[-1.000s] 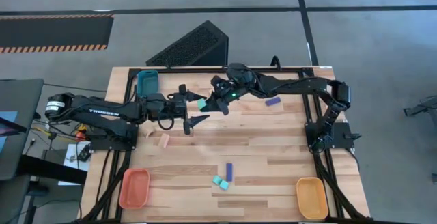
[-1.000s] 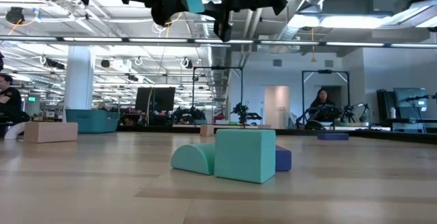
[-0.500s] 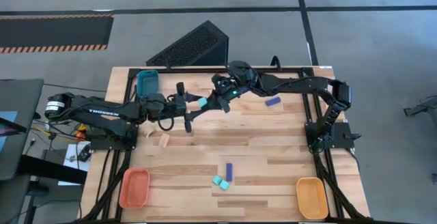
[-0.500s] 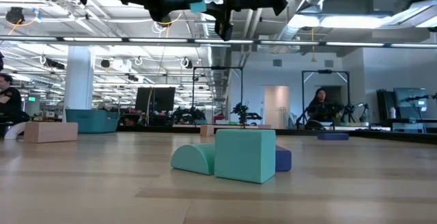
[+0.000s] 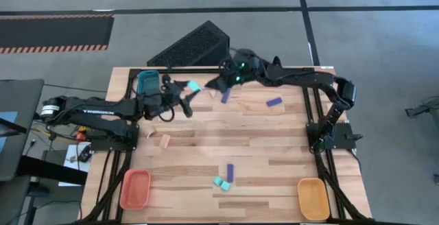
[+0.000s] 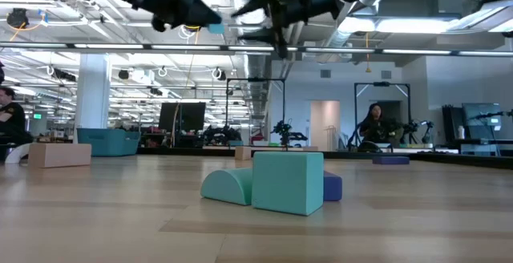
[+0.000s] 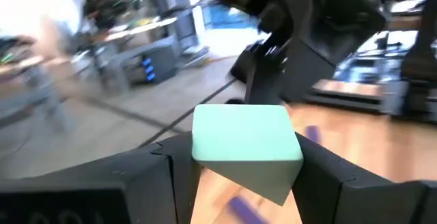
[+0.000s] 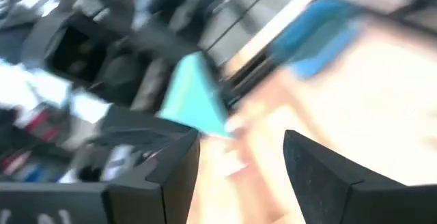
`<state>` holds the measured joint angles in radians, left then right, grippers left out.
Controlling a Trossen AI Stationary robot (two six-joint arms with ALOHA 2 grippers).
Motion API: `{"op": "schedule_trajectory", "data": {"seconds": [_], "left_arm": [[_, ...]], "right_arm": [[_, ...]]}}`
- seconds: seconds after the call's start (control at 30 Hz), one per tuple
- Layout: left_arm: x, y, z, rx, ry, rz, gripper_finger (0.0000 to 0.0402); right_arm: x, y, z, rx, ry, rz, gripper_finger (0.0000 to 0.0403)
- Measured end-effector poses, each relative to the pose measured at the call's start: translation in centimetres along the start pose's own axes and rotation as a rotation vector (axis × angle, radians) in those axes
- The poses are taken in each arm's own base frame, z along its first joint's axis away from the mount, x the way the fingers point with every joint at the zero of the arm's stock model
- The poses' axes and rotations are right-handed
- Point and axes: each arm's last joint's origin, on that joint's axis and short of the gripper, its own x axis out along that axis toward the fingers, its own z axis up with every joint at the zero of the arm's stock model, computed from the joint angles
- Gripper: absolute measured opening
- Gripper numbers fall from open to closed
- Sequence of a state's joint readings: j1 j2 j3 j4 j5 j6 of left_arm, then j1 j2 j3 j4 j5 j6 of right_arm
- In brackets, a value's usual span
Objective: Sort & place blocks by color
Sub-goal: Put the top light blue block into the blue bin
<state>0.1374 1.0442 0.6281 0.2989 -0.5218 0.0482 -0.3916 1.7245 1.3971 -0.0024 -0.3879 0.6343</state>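
Cyan triangular block between left pincer [image 5: 189, 92] fingertips (aloft), right pincer [image 5: 218, 84] beside

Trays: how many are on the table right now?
3: teal tray in the high view's upper left corner, orange tray lower left, yellow tray lower right. None seem hidden.

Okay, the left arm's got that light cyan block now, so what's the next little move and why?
Probably carry it over the teal tray and lower it there. The left tool is shut on the cyan block, held in the air above the table's far side, and the right tool stands open and empty beside it. The tray lies close by, beside the left arm, and matches the block's colour best.
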Motion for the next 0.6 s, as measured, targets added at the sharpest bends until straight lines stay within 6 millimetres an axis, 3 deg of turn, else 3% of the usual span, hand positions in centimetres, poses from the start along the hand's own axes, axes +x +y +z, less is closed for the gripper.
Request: {"op": "schedule_trajectory", "data": {"seconds": [0.1,0.3,0.43,0.6], "left_arm": [[-0.4,2.0,-0.7,-0.029,0.109,0.109,0.0164],[-1.3,6.9,-4.2,-0.167,0.422,0.484,0.0168],[-1.7,9.6,-6.1,-0.366,0.537,0.705,0.0168],[-1.0,12.6,-7.8,-0.474,0.639,0.825,0.0169]], "right_arm": [[-1.0,-1.4,-0.1,0.0,0.027,-0.154,0.0235],[-2.5,-1.8,-1.1,-0.073,0.122,-0.365,0.0233],[-2.5,-1.6,-2.2,-0.094,0.187,-0.43,0.0232],[-2.4,-1.3,-3.2,-0.094,0.257,-0.453,0.0232]]}}
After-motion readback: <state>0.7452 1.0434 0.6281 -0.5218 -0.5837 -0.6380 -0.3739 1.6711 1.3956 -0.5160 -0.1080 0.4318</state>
